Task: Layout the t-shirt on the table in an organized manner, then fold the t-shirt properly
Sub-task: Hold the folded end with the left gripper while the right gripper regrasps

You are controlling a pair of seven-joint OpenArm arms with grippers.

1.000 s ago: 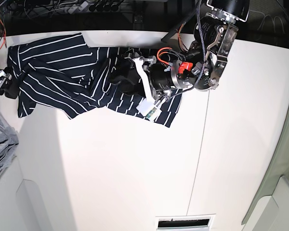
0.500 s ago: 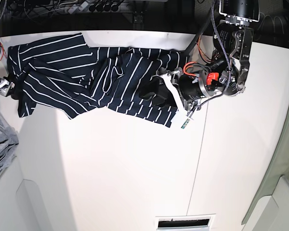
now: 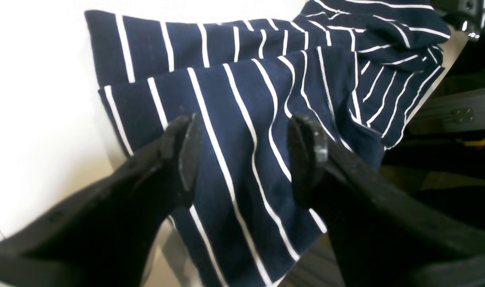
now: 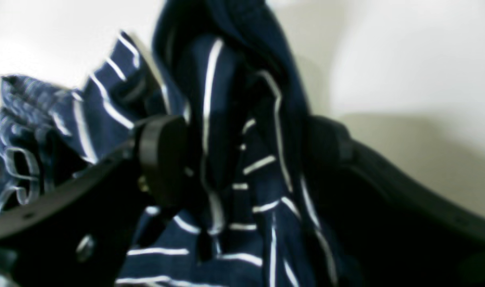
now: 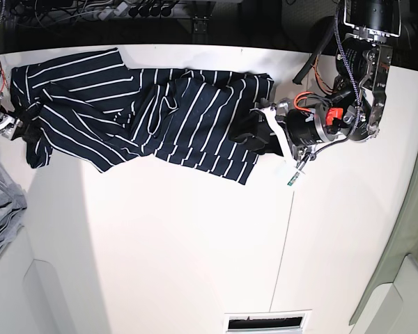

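Observation:
The navy t-shirt [image 5: 146, 111] with thin white stripes lies stretched along the far side of the white table [image 5: 160, 250]. My left gripper [image 5: 254, 139] is open and well above the shirt's right end. In the left wrist view [image 3: 244, 159] its fingers [image 3: 182, 155] straddle flat striped fabric [image 3: 242, 119]. My right gripper [image 5: 22, 129] is at the shirt's left edge. In the blurred right wrist view [image 4: 242, 159] its jaws stand apart with a bunched ridge of shirt [image 4: 226, 119] between them.
A plain grey cloth [image 5: 0, 209] hangs off the table's left edge. A thin dark seam [image 5: 287, 223] runs down the tabletop. A white slotted vent [image 5: 268, 321] sits at the near edge. Cables and dark gear [image 5: 125, 14] line the back edge.
My left gripper has slid right across the shirt to its right end, and that end now lies less covered. My right gripper has moved down at the shirt's left edge.

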